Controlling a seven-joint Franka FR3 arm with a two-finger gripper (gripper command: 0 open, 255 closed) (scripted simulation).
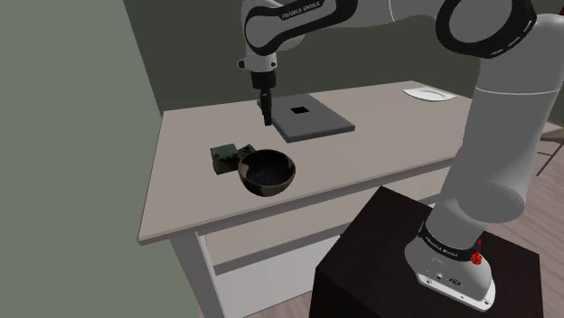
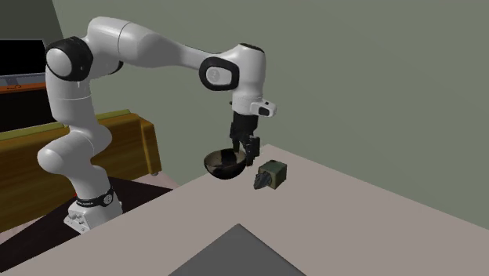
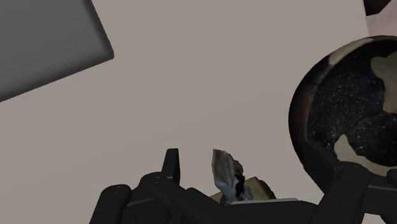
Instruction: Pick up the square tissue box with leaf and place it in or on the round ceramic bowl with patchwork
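Supporting beige flat-topped table (image 1: 389,144): white legs beneath; it puts every piece within the machine's reach, which I take to be the point of the layout
White Franka arm with dark joints (image 1: 511,135): rooted on the dark box stand (image 1: 380,262), arched over the tabletop with its wrist pointed straight down; to me the posture reads as an approach from above, with the descent not yet made
Dark grey flat square slab (image 1: 312,116): lying at the back with a small black square in its middle; it looks to have no part in the job and sits off the line between the two pieces that matter
Round dark bowl with cream patches (image 1: 267,172): upright near the front edge, mouth up, so a thing could be lowered straight in
Square dark green tissue box (image 1: 228,158): on the tabletop just beside the bowl, at the shoulder view's left of it; whether they touch I cannot tell; a grey tissue (image 3: 222,168) sticks out sideways from it; the hop to the bowl should be short
All-black two-finger gripper (image 1: 265,113): hanging above the table between slab and box; fingers spread apart, nothing in them; in the wrist view the box sits between them, untouched; I judge it must shift over the box and come down before closing
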